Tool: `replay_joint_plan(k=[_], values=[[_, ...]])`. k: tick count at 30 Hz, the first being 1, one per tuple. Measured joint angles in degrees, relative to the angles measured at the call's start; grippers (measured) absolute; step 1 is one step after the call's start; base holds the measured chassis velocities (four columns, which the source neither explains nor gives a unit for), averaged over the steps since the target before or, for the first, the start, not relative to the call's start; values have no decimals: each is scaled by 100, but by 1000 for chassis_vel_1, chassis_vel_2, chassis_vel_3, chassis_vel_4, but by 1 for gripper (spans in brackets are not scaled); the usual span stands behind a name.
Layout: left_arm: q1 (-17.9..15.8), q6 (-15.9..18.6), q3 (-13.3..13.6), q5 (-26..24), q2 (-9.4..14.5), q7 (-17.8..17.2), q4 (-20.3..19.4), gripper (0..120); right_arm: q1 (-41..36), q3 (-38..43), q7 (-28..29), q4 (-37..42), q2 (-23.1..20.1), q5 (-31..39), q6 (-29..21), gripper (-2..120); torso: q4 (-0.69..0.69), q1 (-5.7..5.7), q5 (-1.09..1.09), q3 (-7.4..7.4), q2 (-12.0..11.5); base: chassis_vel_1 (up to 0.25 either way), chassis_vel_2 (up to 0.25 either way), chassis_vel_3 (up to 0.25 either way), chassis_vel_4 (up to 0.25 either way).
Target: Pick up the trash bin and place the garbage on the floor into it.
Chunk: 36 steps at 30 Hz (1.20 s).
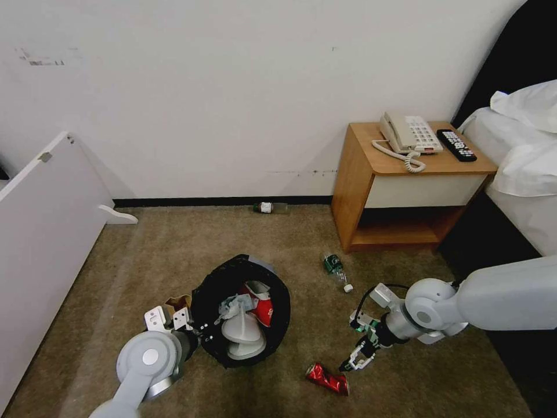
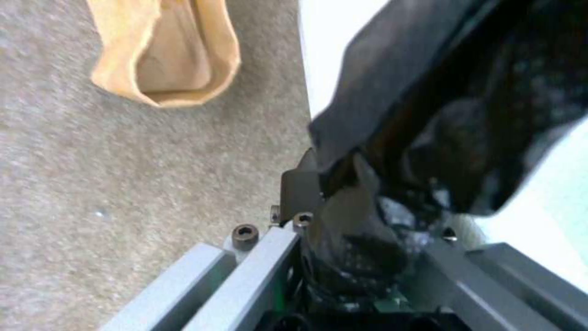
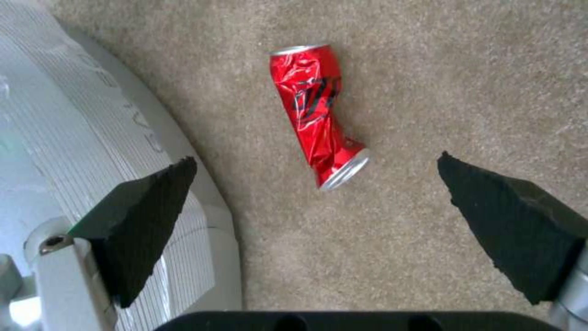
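Head view: my left gripper point(image 1: 200, 330) pinches the trash bin point(image 1: 243, 310) rim above the floor point(image 1: 174, 255). Left wrist: fingers clamp the black liner point(image 2: 429, 115). Right wrist: right gripper point(image 3: 319, 202) spread wide above the crushed red can point(image 3: 315, 115).

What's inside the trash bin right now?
In the trash bin, held at its rim by the left gripper: white slippers, a red packet and crumpled pale litter. Anything beneath them is covered.
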Motion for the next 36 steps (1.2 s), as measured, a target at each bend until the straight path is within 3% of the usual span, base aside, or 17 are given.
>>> replay_joint_plan(k=[17,36], values=[[-18,0,-200,-122,121,-85,-72,0,-256,7,-13,-62,-201,-269,31,100,1,0,0,0,0,0,0,0,0],[-70,0,-340,-170,89,16,-34,0,-674,85,-32,-628,-754,-539,117,100,1,0,0,0,0,0,0,0,0]])
